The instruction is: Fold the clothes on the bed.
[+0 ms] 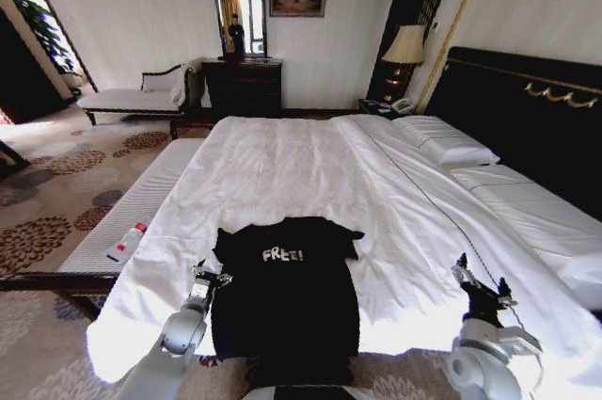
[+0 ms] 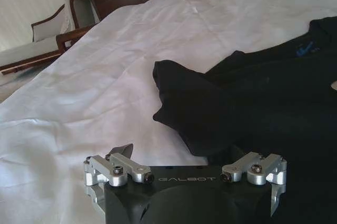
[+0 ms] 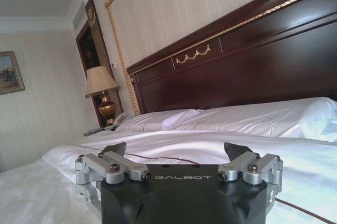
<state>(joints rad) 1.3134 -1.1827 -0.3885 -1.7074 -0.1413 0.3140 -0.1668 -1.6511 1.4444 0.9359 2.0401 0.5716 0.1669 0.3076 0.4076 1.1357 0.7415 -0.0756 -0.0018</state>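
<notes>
T-shirt [image 1: 287,296] flat on bed [image 1: 310,174]; bottle [image 1: 126,243] on bench [image 1: 141,195]

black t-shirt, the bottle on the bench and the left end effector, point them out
black t-shirt [image 1: 287,301]: head view, on the chest panel below the lettering
bottle [image 1: 126,243]: head view, on the middle of its body
left end effector [image 1: 210,275]: head view, midway between its open fingertips, beside the shirt's edge

Left gripper [image 1: 209,277] jaws spread, black T-shirt [image 1: 287,296] sleeve just ahead of them, nothing between. Right gripper [image 1: 480,273] jaws spread, bare white bed [image 1: 282,169] sheet ahead; thin dark cable [image 1: 428,202] crosses the sheet close by; pillows [image 1: 442,141] and headboard [image 1: 527,108] well beyond.
</notes>
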